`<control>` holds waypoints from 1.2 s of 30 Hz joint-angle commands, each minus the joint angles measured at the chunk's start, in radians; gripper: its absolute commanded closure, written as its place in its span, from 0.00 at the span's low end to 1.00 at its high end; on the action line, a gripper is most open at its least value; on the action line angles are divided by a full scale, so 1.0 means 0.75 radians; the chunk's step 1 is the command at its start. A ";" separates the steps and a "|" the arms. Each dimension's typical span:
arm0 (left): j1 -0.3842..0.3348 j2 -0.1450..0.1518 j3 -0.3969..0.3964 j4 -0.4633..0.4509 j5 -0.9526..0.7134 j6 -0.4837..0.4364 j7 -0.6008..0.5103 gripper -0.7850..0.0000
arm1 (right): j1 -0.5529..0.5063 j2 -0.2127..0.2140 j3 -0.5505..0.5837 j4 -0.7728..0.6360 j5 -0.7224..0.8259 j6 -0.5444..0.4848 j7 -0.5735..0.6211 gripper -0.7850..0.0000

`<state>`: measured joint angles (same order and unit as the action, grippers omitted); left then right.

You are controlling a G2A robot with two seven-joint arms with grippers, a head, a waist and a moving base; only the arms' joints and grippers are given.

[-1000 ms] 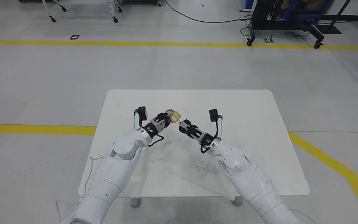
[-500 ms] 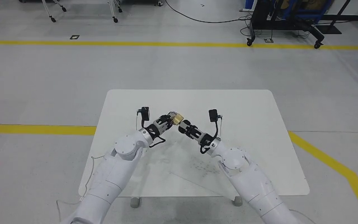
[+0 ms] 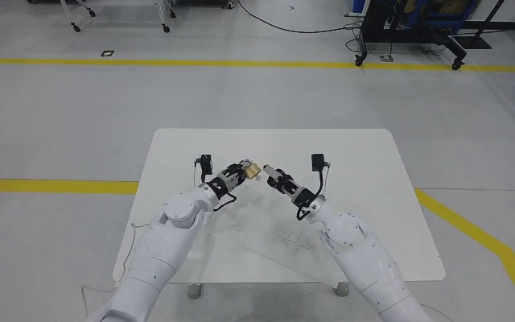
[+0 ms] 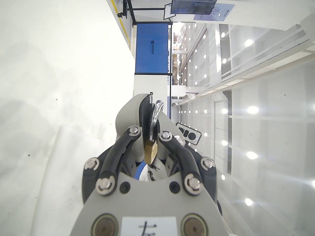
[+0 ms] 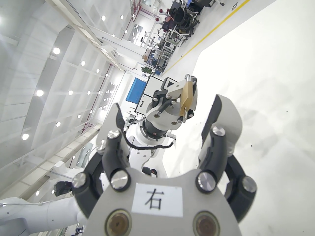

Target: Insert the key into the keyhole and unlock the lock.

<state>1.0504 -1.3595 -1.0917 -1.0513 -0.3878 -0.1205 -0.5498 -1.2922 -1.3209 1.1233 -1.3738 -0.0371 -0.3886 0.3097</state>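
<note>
Lock is clamped in the left end effector, held up off the bench over its middle. In the left wrist view the fingers pinch near the shackle, with the brass body toward the palm. Small metal stub at the body's lower end looks like the key; can't tell if it's fully seated. Right end effector is released, jaws wide, nothing in it, just beside the lock and pointed at it.

Step in hand, as I read it: get the right end effector onto the key and turn.
- Line its axis up with the key shaft first.
- Close on the flat of the key head, not its edge.
- Rotate about the shaft only. Side load would likely twist the lock in the left's pinch.
- Left needs a firm hold, since the torque lands at the far end from its grip.

Pose: both forearms angle inward over the bench, wrists nearly nose to nose. The lock sits edge-on to the right wrist view.
</note>
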 commanded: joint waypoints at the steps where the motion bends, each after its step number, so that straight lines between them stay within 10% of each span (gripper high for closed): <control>1: -0.004 -0.005 -0.005 0.017 -0.078 0.072 -0.031 1.00 | -0.018 0.003 0.016 -0.028 -0.005 -0.063 -0.019 0.00; 7: -0.058 -0.020 -0.033 0.124 -0.375 0.364 -0.195 1.00 | -0.054 0.005 0.017 -0.061 0.081 -0.306 0.019 0.00; 36: -0.095 -0.032 -0.036 0.200 -0.473 0.384 -0.297 1.00 | 0.090 -0.042 -0.129 0.201 0.102 -0.421 0.007 0.00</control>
<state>0.9792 -1.3835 -1.1184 -0.9015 -0.7419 0.1690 -0.7704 -1.2268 -1.3518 1.0276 -1.2258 0.0413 -0.7057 0.3167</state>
